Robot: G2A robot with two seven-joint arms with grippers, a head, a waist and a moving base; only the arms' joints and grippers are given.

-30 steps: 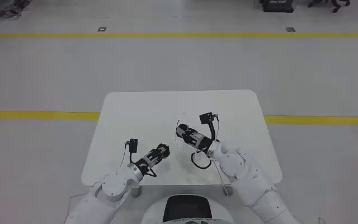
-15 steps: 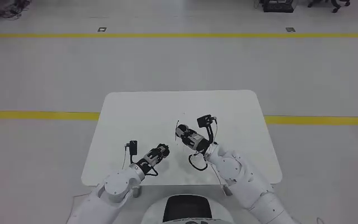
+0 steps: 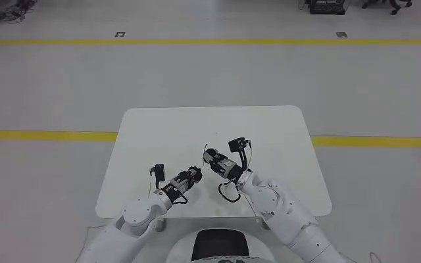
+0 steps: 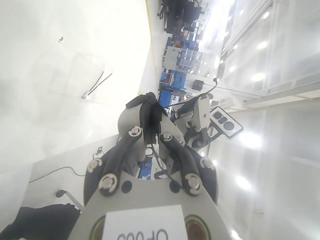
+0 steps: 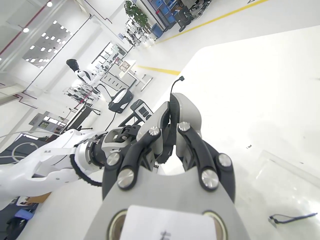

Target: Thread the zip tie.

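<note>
Right gripper (image 5: 172, 104) clamping a black zip tie (image 5: 174, 86), its head jutting beyond the fingertips, over the middle of the tabletop (image 3: 263, 121), left gripper (image 4: 150, 104) hovering just beside with fingers pressed together, second zip tie (image 5: 291, 218) lying on the tabletop, right gripper's white label (image 5: 162, 223) bearing cut-off print.

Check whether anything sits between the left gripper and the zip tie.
Nothing visible does. The right gripper is shut on the zip tie, whose end pokes out past the fingertips. In the top view the left gripper, shut, sits close beside it, with only open air between them.
</note>
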